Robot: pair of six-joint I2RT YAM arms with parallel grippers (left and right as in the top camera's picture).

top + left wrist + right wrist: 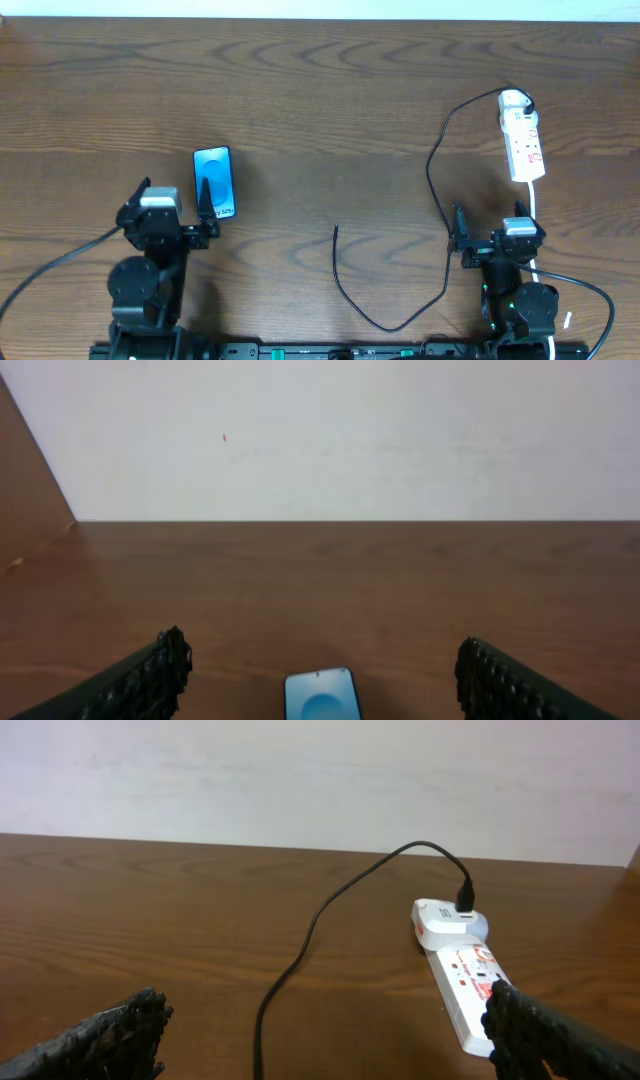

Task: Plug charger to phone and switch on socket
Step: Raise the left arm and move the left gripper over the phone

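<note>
Little of the task is judged to be done. The phone (pixel 213 182) is seen left of centre in the overhead view, lying flat on the wooden surface (pixel 320 90) with its blue screen lit. Its upper end is shown at the bottom centre of the left wrist view, just short of the left pincer (pixel 322 652), whose jaws are spread wide with nothing held. The charger (pixel 432 170) is run from the white adapter (pixel 513 100) at the far end of the socket (pixel 524 145), at the upper right of the frame, down and round in a loop to the lower middle. There its plug tip (pixel 336 230) is found lying free on the surface, well apart from the phone. The right pincer (pixel 320 1012) is likewise spread wide and empty, near the lower end of the socket. Whether the socket's switch is on cannot be told. The tip has yet to be picked up, brought to the phone and inserted, and the switch pressed
</note>
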